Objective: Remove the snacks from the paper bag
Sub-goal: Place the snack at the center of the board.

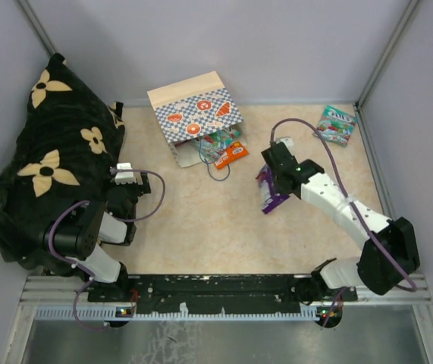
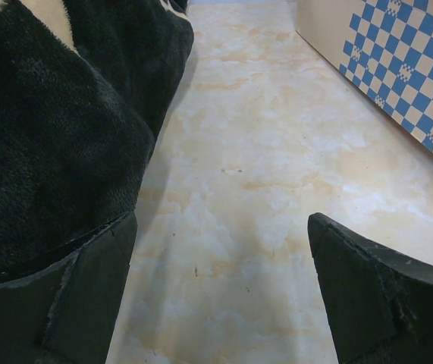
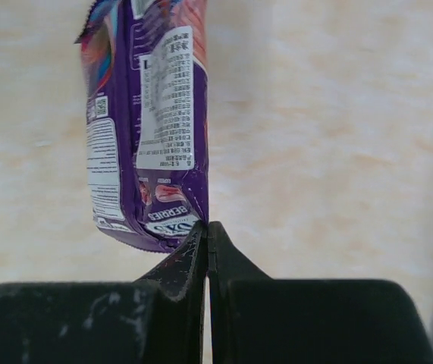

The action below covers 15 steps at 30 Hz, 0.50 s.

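The paper bag [image 1: 195, 114] lies on its side at the back of the table, its mouth toward me. An orange pouch [image 1: 233, 154] and green and teal pouches [image 1: 211, 142] spill from the mouth. A green pouch [image 1: 337, 123] lies at the back right. My right gripper [image 1: 271, 180] is shut on the edge of a purple pouch [image 1: 269, 196], which hangs from the gripper [image 3: 208, 227] above the table; the pouch [image 3: 152, 129] also shows in the right wrist view. My left gripper [image 1: 125, 176] is open and empty [image 2: 220, 227], low over the table beside the black cloth. The bag's checkered side [image 2: 406, 68] shows at its far right.
A black cloth with cream flowers [image 1: 49, 159] is heaped along the left side, touching the left finger's side [image 2: 49, 129]. Blue cord handles [image 1: 218, 171] lie in front of the bag. Grey walls enclose the table on three sides.
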### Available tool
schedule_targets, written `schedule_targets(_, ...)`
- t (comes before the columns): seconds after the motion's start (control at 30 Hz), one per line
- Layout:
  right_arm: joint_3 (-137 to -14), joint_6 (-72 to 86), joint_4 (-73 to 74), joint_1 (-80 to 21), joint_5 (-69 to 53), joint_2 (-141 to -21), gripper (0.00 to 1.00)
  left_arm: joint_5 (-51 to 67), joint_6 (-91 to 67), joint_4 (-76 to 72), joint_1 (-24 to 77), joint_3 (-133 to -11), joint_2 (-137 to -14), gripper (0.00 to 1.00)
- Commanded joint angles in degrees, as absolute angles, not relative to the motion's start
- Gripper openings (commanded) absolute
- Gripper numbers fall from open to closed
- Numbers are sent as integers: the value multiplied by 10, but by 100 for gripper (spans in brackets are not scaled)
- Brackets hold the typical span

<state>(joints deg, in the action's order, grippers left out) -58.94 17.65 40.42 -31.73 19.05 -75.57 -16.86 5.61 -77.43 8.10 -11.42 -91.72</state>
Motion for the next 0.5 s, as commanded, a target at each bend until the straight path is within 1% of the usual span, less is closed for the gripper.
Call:
schedule_targets(0.0, -646, 162, 586, -299, 559, -820, 0, -162, 50, -788, 77, -120, -921, 100)
schedule_targets(0.07, -668, 201, 633, -297, 633, -864, 0, -162, 50, -788, 77, -121, -921, 100)
schedule_targets(0.13, -682, 221, 651, -297, 667, -906, 0, -162, 50, -788, 78, -120, -921, 100)
schedule_targets(0.23, -681, 214, 622, -313, 667, -968, 0, -163, 50, -788, 78, -120, -921, 100)
schedule_targets(0.33, -680, 227, 615, -354, 661, -1026, 0, -163, 50, -788, 77, -120, -921, 100)
schedule_targets(0.47, -693, 229, 597, -396, 639, -1068, 0, -163, 50, -788, 77, -120, -921, 100)
